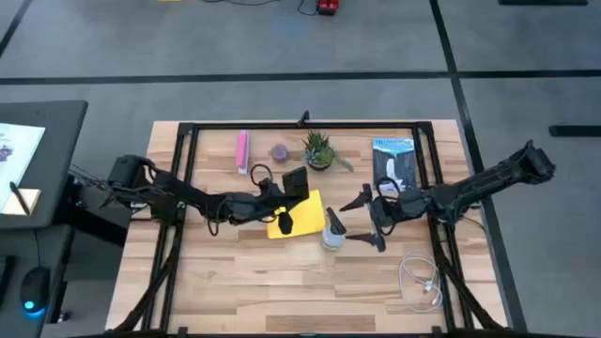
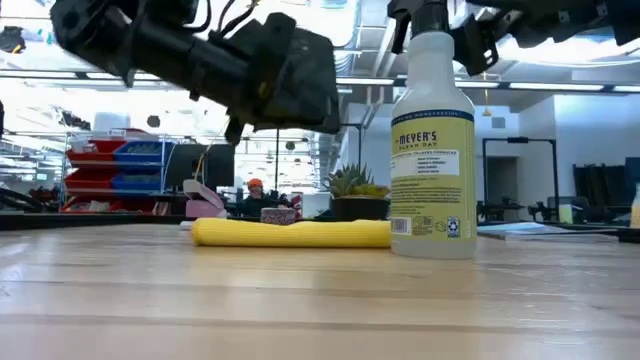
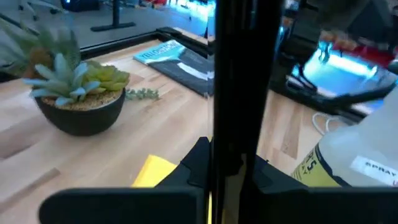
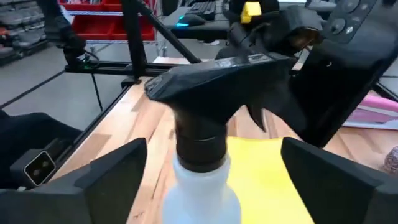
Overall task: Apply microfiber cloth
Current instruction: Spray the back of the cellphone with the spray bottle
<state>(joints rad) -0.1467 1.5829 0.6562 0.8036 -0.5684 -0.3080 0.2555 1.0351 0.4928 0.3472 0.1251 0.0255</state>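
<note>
The microfiber cloth (image 1: 302, 214) lies flat on the surface directly beneath the left tool (image 1: 287, 208), which appears clamped on a black phone (image 1: 295, 182), while the right tool (image 1: 362, 218), spread wide, straddles the spray bottle (image 1: 333, 233) just beside the cloth's edge.

A spray bottle (image 1: 332, 235) stands upright mid-table — a potted succulent (image 1: 318, 150) sits behind it, a pink bar (image 1: 242, 150) and a white cable (image 1: 422, 280) (coiled loosely) lie well apart.
</note>
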